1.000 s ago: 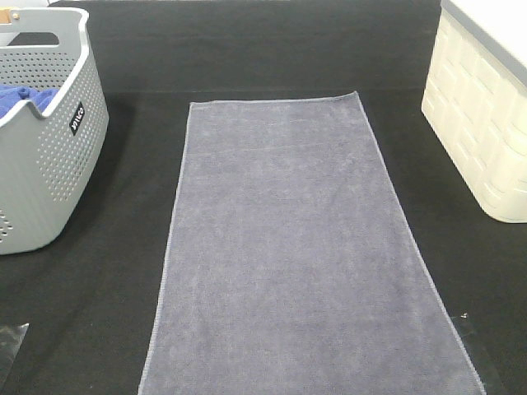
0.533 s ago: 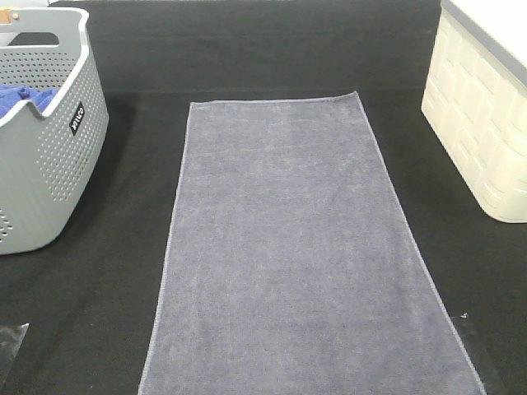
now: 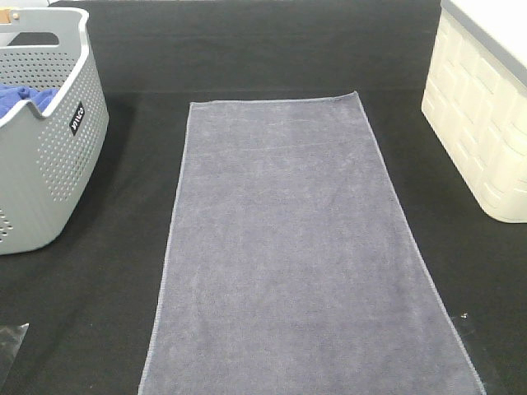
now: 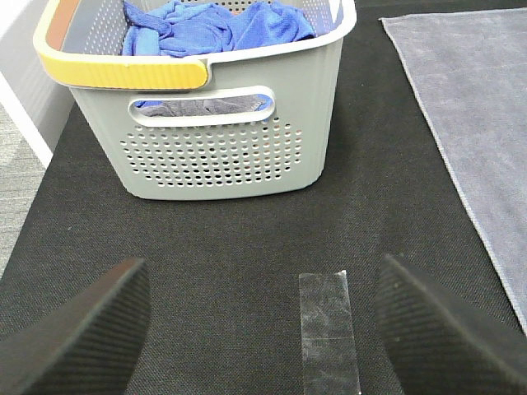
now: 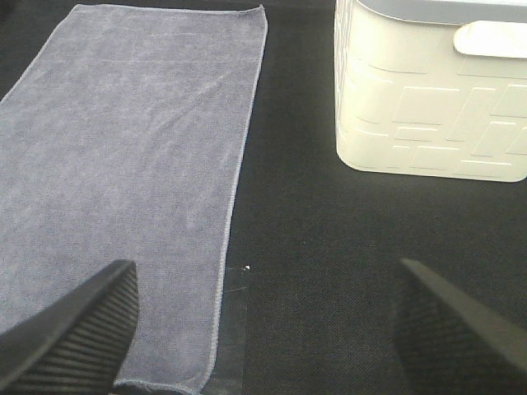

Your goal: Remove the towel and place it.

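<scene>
Though flat, towel (image 5: 132,173) beside right pincer (image 5: 263,329)

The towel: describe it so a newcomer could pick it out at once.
On the black table, between the grey perforated basket on the left and the cream bin on the right, the towel lies flat down the middle. It is a long grey-lavender rectangle with stitched hems, spread out, unlike the bright blue cloth bunched inside the basket.

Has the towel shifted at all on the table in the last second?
No. The towel lies flat with its far corners in the same spots relative to the grey basket and the cream bin.
</scene>
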`<action>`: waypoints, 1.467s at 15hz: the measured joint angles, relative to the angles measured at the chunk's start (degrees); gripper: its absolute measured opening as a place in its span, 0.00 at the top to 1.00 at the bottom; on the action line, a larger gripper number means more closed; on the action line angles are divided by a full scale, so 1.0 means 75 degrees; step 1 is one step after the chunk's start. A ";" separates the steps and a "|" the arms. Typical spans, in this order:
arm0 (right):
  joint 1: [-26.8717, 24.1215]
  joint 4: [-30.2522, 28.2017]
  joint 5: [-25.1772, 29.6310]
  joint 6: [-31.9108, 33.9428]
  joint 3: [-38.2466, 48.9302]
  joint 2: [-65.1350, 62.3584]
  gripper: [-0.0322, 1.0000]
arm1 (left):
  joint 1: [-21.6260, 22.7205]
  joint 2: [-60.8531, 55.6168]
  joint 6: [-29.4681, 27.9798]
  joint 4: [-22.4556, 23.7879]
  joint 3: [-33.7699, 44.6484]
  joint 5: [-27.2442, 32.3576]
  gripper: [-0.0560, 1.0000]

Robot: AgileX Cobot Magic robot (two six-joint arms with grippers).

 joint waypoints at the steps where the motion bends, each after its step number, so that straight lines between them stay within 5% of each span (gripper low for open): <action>1: 0.0000 0.0000 0.0000 0.0000 0.0000 0.0000 0.21 | 0.0000 0.0000 0.0000 0.0000 0.0000 0.0000 0.26; 8: 0.0000 -0.0672 -0.0015 0.0390 0.0000 0.0000 0.21 | 0.0000 0.0000 0.0000 0.0000 0.0000 0.0000 0.26; 12: 0.0581 -0.1345 -0.0038 0.1192 0.0000 0.0000 0.21 | 0.0000 0.0000 0.0000 0.0000 0.0000 0.0000 0.26; 22: 0.0596 -0.1398 -0.0046 0.1238 0.0000 0.0000 0.21 | 0.0000 0.0000 0.0000 0.0000 0.0000 -0.0008 0.26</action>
